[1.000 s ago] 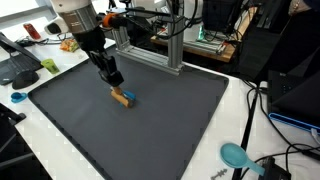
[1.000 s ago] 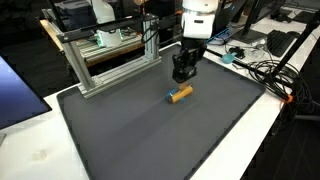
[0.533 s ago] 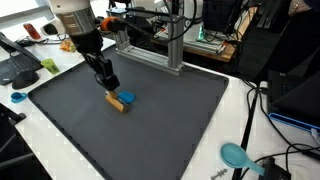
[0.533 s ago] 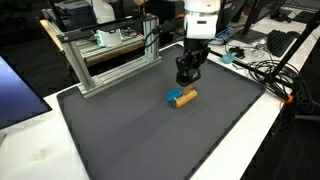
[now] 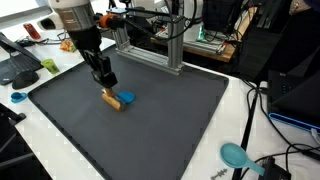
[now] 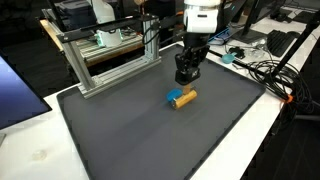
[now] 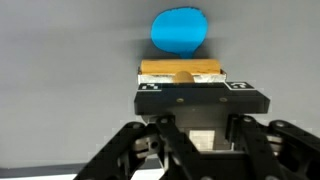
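Observation:
A small wooden roller [image 7: 180, 70] lies low over the dark grey mat [image 5: 170, 125], with my gripper [image 7: 182, 84] shut on it. In both exterior views the gripper [image 5: 107, 90] [image 6: 184, 82] leans down onto the roller [image 5: 112, 100] [image 6: 186, 96] near the middle of the mat [image 6: 150, 140]. A blue oval piece [image 7: 179, 30] rests on the mat just beyond the roller, a narrow gap away. It shows beside the roller in both exterior views [image 5: 127, 98] [image 6: 173, 98].
An aluminium frame [image 5: 150, 45] [image 6: 110, 60] stands along the mat's far edge. A teal scoop-like thing [image 5: 235, 155] lies off the mat on the white table. Cables [image 6: 265, 70] and clutter ring the table edges.
The gripper and the wooden roller have slid a little away from the blue piece, which has stayed put. The jaws have stayed shut.

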### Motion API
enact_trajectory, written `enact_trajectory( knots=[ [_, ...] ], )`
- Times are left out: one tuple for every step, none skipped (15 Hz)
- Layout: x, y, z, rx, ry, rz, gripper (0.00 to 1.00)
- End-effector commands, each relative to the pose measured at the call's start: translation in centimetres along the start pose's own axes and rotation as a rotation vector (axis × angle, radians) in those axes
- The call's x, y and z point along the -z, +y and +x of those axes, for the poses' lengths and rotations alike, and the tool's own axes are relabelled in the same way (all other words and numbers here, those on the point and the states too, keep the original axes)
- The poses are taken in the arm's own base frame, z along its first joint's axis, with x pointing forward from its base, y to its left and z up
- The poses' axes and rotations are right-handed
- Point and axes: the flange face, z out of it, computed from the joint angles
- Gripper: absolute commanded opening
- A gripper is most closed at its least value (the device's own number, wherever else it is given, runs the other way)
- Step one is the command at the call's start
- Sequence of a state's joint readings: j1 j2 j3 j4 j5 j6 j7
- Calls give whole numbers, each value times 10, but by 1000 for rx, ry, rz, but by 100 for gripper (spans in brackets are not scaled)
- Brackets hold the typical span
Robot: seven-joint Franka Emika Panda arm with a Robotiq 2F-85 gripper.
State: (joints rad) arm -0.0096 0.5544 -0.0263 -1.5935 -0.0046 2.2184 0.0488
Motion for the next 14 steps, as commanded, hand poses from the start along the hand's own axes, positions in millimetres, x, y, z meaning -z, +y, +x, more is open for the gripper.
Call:
enact_trajectory(
  knots=[
    [57,-1,-27,9,72,-66,22],
    [70,-4,-35,23,72,-71,22],
    [83,-7,-44,34,62,-75,22],
    [93,-11,-52,54,62,-72,22],
    [103,-15,-61,71,69,-75,22],
    [111,-18,-70,76,68,-76,22],
    [117,-19,-80,83,68,-75,22],
    [121,-20,-91,93,70,-70,22],
    [124,-19,-102,93,71,-70,22],
    [125,-18,-114,102,65,-60,22],
    [127,-15,-127,107,62,-49,22],
    [128,-12,-137,108,61,-44,22],
    [130,-7,-148,99,61,-42,22],
    [131,-3,-160,95,60,-40,22]
  ],
)
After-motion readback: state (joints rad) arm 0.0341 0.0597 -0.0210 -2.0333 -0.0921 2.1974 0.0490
